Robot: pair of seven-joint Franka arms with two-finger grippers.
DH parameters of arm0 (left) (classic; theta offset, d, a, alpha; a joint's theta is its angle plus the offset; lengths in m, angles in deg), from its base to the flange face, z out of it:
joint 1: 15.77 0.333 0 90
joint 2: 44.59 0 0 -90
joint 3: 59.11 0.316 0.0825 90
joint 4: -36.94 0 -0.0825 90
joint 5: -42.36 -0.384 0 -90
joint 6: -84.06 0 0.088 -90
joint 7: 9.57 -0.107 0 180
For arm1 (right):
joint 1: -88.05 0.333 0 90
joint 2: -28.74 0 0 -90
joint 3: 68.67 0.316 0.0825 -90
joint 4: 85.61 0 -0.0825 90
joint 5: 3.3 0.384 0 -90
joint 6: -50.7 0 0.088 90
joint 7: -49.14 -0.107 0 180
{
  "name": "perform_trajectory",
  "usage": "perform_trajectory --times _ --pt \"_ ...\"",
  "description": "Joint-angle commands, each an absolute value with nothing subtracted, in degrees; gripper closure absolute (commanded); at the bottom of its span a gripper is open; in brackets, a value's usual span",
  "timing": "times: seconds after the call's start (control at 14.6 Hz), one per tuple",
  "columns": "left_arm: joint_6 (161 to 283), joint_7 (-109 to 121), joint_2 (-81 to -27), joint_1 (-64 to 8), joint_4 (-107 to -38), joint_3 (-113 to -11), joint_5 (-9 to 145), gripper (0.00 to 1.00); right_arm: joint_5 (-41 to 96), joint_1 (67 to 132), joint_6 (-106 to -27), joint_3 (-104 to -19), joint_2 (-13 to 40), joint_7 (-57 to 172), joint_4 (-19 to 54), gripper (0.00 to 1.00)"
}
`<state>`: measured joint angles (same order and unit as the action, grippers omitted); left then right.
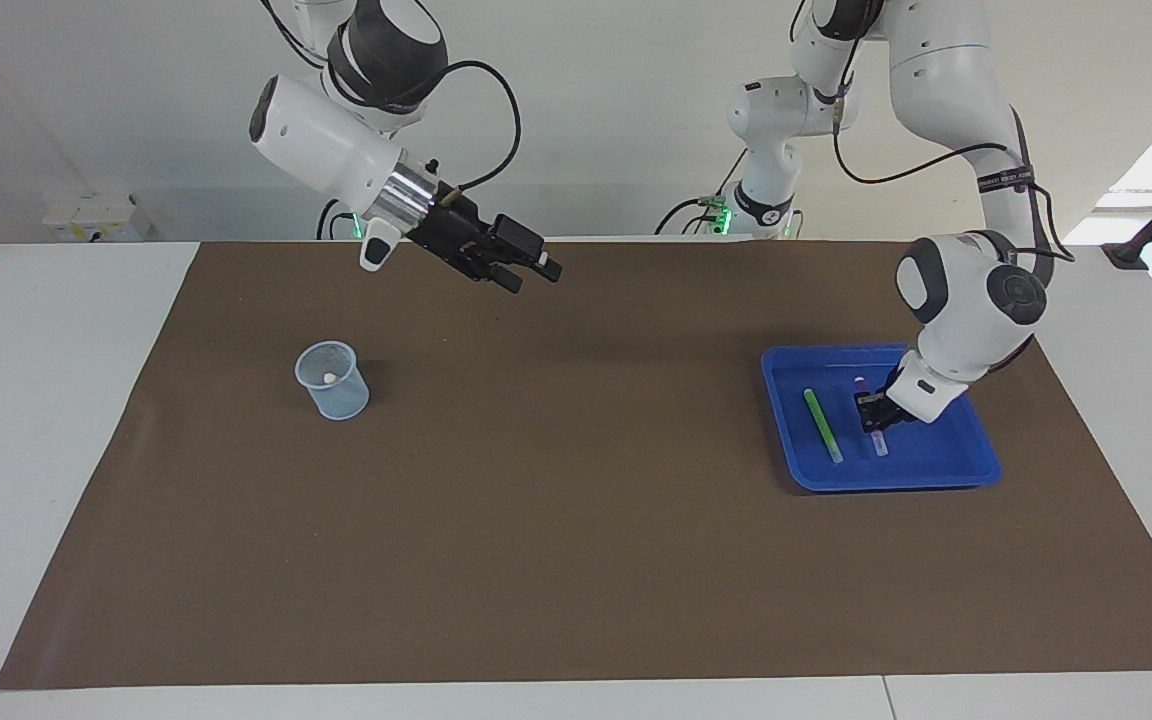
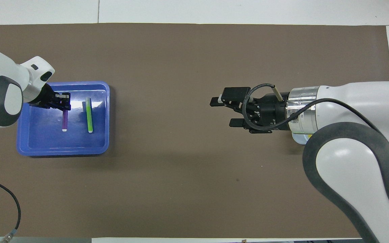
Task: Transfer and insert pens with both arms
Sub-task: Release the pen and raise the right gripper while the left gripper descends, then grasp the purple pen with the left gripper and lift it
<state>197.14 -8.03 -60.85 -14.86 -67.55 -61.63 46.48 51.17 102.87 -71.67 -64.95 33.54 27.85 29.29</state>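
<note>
Brown mat (image 1: 576,500) covers white table (image 1: 36,400), pale wall above. Clear plastic beaker (image 1: 333,380) at right arm's end; blue plastic tray (image 1: 936,470) holds green pen (image 1: 822,425). Left gripper (image 1: 873,413) clamped on purple pen (image 1: 878,444). Right gripper (image 1: 526,272) spread wide, empty, over mat.

Overhead: tray (image 2: 62,150), green pen (image 2: 88,115), purple pen (image 2: 65,120) gripped at one end; yellow pen (image 2: 310,136) in beaker.

Readable text: none can be made out in either view.
Beaker (image 1: 332,379): faint marks on its wall, too small to read.
Band on the left arm (image 1: 1000,181): dark strap with pale lettering, too small to read.
Pens, tray, mat: no lettering that can be read.
</note>
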Motion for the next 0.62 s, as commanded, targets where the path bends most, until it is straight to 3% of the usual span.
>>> perform_trajectory --times 0.0,0.21,0.55 --pt "187.0 0.6 -60.2 -17.0 -61.0 -61.1 49.4 1.00 51.5 104.7 -74.6 -65.0 34.3 29.4 30.4 0.00" --pt "179.0 16.6 -58.0 -19.9 -57.1 -61.2 54.8 1.00 51.5 107.0 -77.5 -65.0 34.3 28.9 30.9 0.00" --pt "179.1 49.2 -52.2 -26.7 -57.8 -61.3 65.0 1.00 51.5 108.0 -78.4 -65.0 34.3 28.8 31.5 0.00"
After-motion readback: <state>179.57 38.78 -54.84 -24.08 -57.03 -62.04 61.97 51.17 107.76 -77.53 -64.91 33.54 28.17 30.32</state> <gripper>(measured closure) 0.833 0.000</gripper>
